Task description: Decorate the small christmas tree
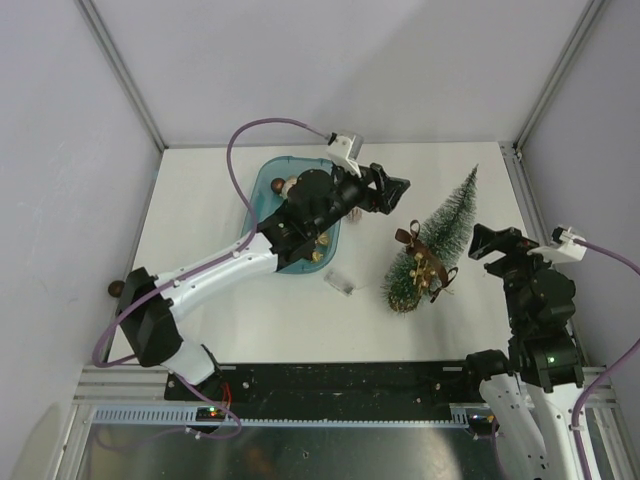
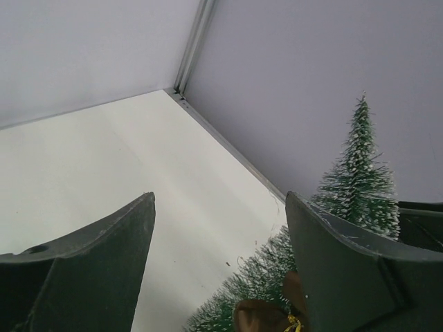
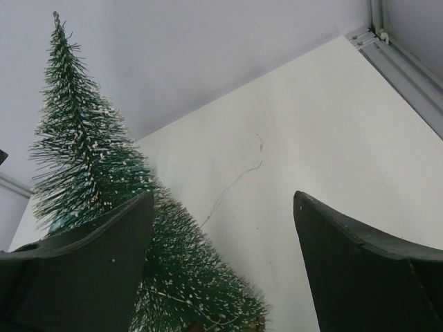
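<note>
The small christmas tree (image 1: 447, 222) is on the table's right half, its tip toward the far right corner. A brown ribbon (image 1: 405, 236) and gold ornaments (image 1: 426, 268) hang on its lower part. My left gripper (image 1: 390, 188) is open and empty, above the table between the teal tray (image 1: 262, 185) and the tree. In the left wrist view (image 2: 218, 197) the tree (image 2: 360, 173) and the ribbon (image 2: 259, 315) show past the right finger. My right gripper (image 1: 497, 243) is open and empty, close to the tree's right side. The right wrist view (image 3: 223, 195) shows the tree (image 3: 83, 138) behind the left finger.
The teal tray is mostly hidden under my left arm and holds a round ornament (image 1: 283, 185) and small gold pieces (image 1: 320, 247). A small clear item (image 1: 340, 283) lies on the table near the tree's base. Walls close in the back and both sides.
</note>
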You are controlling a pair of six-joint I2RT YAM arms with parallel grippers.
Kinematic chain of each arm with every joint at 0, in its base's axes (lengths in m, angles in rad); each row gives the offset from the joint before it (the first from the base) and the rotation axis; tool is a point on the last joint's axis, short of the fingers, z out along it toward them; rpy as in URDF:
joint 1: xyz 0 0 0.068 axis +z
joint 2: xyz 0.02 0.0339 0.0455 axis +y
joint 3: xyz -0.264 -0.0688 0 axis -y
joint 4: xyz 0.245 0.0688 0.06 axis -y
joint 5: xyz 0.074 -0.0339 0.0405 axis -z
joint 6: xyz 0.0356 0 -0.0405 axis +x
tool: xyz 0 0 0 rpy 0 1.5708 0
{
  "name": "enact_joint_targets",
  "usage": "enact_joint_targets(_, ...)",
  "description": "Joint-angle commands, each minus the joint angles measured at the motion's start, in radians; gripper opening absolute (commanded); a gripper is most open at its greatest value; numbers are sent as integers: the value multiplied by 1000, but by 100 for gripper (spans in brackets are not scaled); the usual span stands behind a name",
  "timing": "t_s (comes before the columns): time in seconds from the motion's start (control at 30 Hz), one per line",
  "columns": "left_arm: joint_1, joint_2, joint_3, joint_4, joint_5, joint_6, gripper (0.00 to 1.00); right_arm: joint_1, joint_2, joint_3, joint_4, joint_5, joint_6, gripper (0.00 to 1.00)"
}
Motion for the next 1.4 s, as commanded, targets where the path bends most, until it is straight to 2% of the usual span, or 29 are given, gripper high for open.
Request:
enact_joint_targets(0.0,11,-55,-24,28,-49,38,80,-4,-31,51,-42,40,-13,86)
enact_joint_targets(0.17,63,-84,-66,0,-92,103,83,-4,-52,83,-104,56,-10,90)
enact_joint_targets(0.33,200,-100,-95,-107,-79,203,98,-4,-78,137,-187,61,4,98)
enact_joint_targets(0.5,322,-100,-122,-216,-90,356,100,-3,-110,202,-276,68,19,99)
enact_joint_targets(0.6,355,-42,-41,-392,-113,478,100,-2,-106,239,-319,64,29,99)
enact_joint_targets(0.67,361,41,74,-575,-132,561,100,-2,-93,264,-338,55,34,99)
enact_joint_targets(0.73,362,129,184,-743,-164,605,100,-1,-70,290,-355,42,41,99)
enact_joint_targets(0.8,362,199,275,-834,-204,628,100,-2,-36,311,-370,26,49,99)
enact_joint_targets(0.87,368,233,303,-864,-211,657,100,-2,-16,323,-378,16,60,99)
enact_joint_targets(1.03,414,255,293,-875,-77,663,99,-3,6,347,-378,3,79,99)
enact_joint_targets(1.17,432,279,278,-880,1,723,95,-4,25,366,-390,-6,75,99)
enact_joint_targets(1.37,433,234,133,-883,113,794,91,-4,52,374,-412,-24,74,99)
